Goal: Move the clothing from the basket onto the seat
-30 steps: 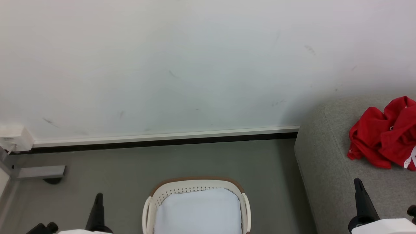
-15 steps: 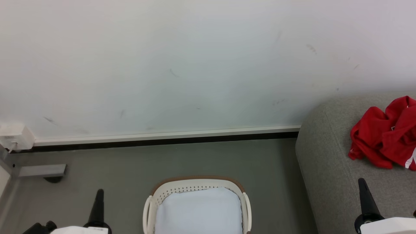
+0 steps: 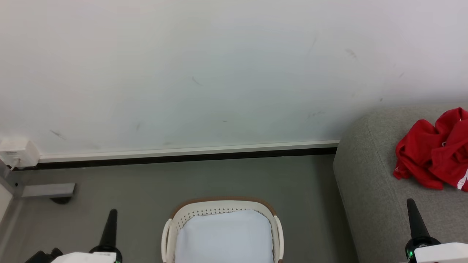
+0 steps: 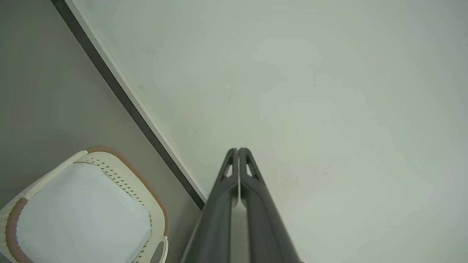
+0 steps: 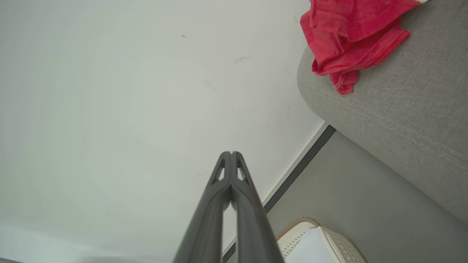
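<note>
The red clothing (image 3: 435, 157) lies crumpled on the grey seat (image 3: 369, 190) at the right; in the right wrist view the clothing (image 5: 347, 33) rests on the seat (image 5: 395, 109) near its rounded corner. The cream basket (image 3: 219, 212) stands on the floor at bottom centre, showing its white lining alone; the left wrist view has the basket (image 4: 120, 175) at lower left. My left gripper (image 3: 111, 213) is shut beside the basket's left, its fingertips (image 4: 237, 150) pressed together and empty. My right gripper (image 3: 410, 202) is shut over the seat's front, tips (image 5: 231, 153) together, holding nothing.
A white wall with a pale skirting board (image 3: 182, 150) runs behind the grey floor (image 3: 146, 190). A white socket box (image 3: 16, 151) and a grey metal foot (image 3: 47, 190) sit at the far left.
The left gripper has crept slightly up the head view and the right gripper has edged to the right. The clothing and basket stay where they were.
</note>
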